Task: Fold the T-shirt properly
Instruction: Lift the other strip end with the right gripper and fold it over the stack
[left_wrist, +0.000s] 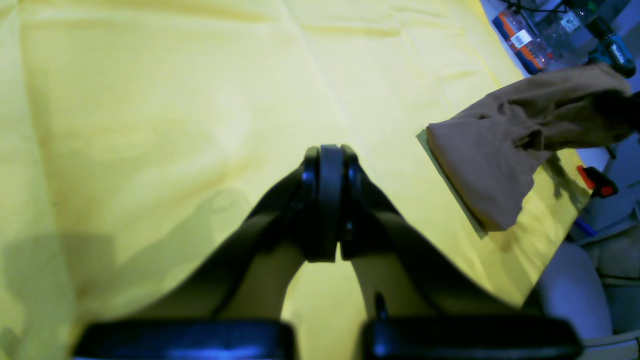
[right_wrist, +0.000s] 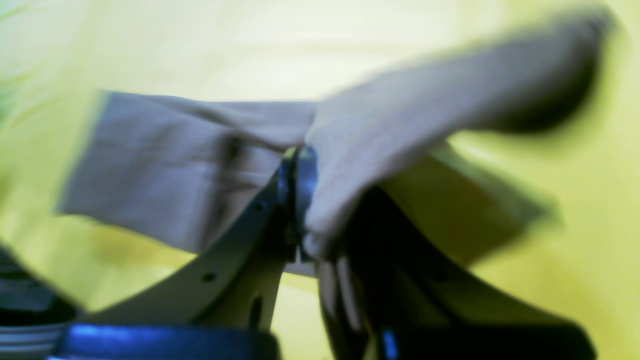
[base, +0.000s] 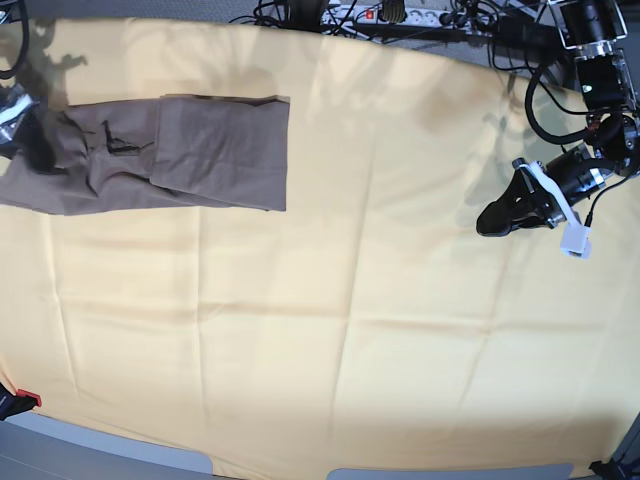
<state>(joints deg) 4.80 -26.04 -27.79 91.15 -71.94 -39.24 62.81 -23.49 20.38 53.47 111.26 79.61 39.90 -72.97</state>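
- Closest to the lens in the right wrist view, the right hand (right_wrist: 300, 200) has its jaws pinched tight together with a bunch of T-shirt (right_wrist: 175, 165) cloth caught between them; the picture is smeared, so exactly which edge it has I cannot tell.
- In the left wrist view, the left hand (left_wrist: 330, 200) has its jaws pressed flat against each other with nothing in them, hovering over bare yellow cloth (left_wrist: 150, 100).
- Out on the bench (base: 120, 455), the T-shirt (base: 200, 150) sits far over at the left of the base view, well apart from the left hand (base: 505, 215) on the other side.
- It looks already folded narrow: a long taupe band, with a squarer layer lying on top at its inner end.
- The outer end of that band is lifted and bunched where the right hand (base: 25, 130) has hold of it, near the bench's corner.
- My read: this is a later fold, the right hand carrying the outer end across onto the rest.
- Next move calls for laying that end down square with the top layer, then letting go without dragging the stack.
- Beyond the bench's far edge, cables and a power strip (base: 390, 12) lie in a tangle.
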